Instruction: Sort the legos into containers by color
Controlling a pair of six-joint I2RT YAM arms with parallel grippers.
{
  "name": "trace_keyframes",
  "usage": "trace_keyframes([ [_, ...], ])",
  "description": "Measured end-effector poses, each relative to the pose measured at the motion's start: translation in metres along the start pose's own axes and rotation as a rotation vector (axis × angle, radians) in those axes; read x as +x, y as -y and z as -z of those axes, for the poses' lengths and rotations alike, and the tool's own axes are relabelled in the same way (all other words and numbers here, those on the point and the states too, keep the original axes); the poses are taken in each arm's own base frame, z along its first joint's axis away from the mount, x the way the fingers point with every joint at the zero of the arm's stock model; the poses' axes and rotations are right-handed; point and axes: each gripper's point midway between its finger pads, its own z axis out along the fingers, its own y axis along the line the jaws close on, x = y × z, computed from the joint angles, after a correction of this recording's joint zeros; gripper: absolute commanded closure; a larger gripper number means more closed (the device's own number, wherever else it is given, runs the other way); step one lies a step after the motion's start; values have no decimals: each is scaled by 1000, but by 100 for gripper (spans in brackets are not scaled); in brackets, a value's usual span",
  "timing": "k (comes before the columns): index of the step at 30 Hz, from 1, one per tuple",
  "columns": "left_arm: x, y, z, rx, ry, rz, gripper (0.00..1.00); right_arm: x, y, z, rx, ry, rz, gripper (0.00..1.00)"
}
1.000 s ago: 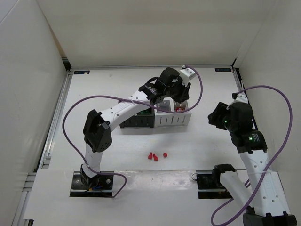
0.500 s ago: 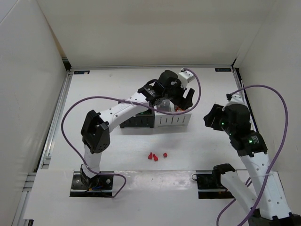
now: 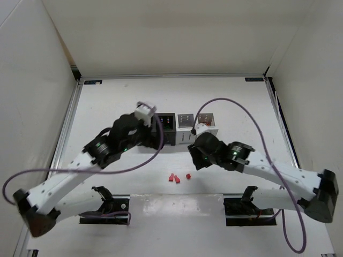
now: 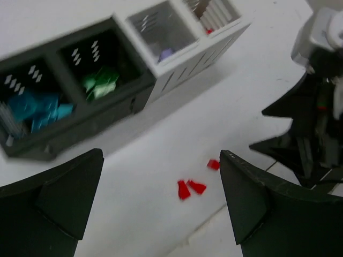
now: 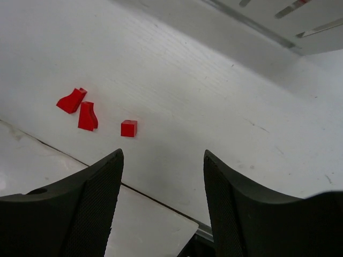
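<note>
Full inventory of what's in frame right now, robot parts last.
Loose bricks: three, red, on the table in front of the bins.
Black bins: two, joined, left of the white pair.
White bins: two, joined, right of the black pair.
Blue bricks: several, in the outer black bin.
Green bricks: several, in the inner black bin.
Purple brick: at least one, lilac, in the inner white bin.
Red brick: a glimpse, in the outer white bin.
Table: one, white.
Cables: two, purple, one per arm.
Left arm: white and black; jaws open, empty.
Right arm: white and black; jaws open, empty.
</note>
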Motion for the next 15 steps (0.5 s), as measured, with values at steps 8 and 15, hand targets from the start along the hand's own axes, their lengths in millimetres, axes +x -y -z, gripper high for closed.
trace_keyframes([
  [8,77,-50,92,-192,-8,225,0,29,-21,-50,11,-154,6,37],
  [15,106,-63,114,-259,-46,318,0,55,-44,-78,-35,-232,56,42],
])
